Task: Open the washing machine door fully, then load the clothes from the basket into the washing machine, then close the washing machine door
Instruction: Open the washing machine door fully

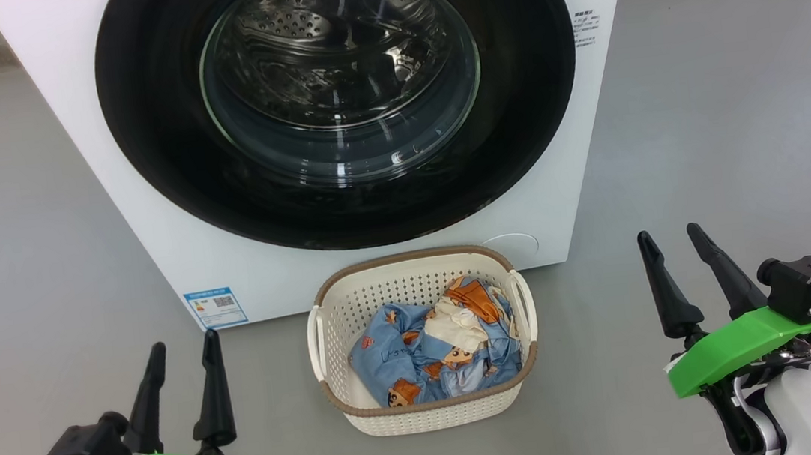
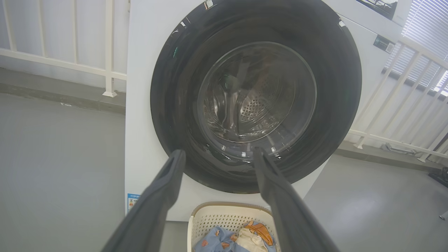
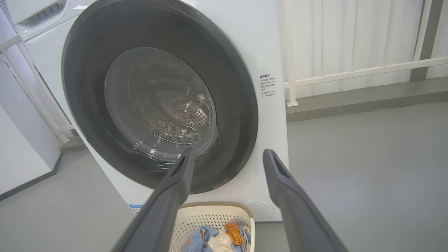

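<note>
Washing machine door (image 1: 338, 87) sits shut, apparently latched, at far centre; clothes (image 1: 437, 348) lie in the basket (image 1: 429, 415) just before it; left gripper (image 1: 184, 341) and right gripper (image 1: 668, 232) hang wide, empty, nearside; the swinging door may clip the basket.

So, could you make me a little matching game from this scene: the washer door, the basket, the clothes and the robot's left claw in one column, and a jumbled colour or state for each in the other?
Column one
1. washing machine door
2. basket
3. clothes
4. left gripper

Column two
A. light blue with orange-brown figures
B. open, holding nothing
C. shut, glossy black rim
D. cream, brown woven-look rim

Pairs: 1-C, 2-D, 3-A, 4-B
</note>
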### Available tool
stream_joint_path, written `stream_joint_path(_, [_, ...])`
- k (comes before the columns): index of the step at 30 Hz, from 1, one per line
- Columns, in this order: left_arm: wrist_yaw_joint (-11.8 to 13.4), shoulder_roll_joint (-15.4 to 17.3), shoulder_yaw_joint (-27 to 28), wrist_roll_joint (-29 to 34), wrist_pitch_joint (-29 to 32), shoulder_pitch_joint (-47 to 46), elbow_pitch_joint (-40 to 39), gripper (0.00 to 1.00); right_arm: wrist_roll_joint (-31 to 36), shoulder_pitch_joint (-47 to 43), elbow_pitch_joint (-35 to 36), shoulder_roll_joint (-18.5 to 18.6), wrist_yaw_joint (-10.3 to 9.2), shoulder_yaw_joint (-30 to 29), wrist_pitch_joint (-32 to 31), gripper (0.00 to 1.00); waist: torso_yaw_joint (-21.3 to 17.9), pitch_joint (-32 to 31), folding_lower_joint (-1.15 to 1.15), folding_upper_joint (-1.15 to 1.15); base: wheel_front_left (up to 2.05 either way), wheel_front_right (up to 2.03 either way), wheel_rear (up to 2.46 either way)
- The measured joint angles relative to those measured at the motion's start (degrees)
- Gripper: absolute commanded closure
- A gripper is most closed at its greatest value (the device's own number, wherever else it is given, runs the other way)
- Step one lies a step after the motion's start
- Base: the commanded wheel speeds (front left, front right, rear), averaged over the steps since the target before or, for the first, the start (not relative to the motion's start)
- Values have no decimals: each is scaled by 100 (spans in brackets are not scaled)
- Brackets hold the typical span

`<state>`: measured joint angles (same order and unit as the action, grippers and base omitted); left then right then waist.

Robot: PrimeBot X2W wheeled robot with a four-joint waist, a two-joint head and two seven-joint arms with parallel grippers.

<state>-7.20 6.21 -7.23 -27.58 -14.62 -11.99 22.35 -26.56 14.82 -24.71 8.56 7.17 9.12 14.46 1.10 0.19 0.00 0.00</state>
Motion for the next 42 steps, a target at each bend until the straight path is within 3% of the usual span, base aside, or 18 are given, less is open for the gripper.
stream_joint_path(10, [0,-1,51,101,0,0,-8,0,38,0,1,-44,0,-9,0,0,-13,2,0,0,12,12,-25])
stream_joint_path(29, [0,-13,26,96,0,-1,-5,0,93,2,-2,-48,0,-10,0,0,-14,-6,0,0,95,95,-191])
stream_joint_path(42, [0,2,-11,64,0,0,-5,0,93,19,-54,-20,0,-7,0,0,-36,-12,0,0,24,24,-48])
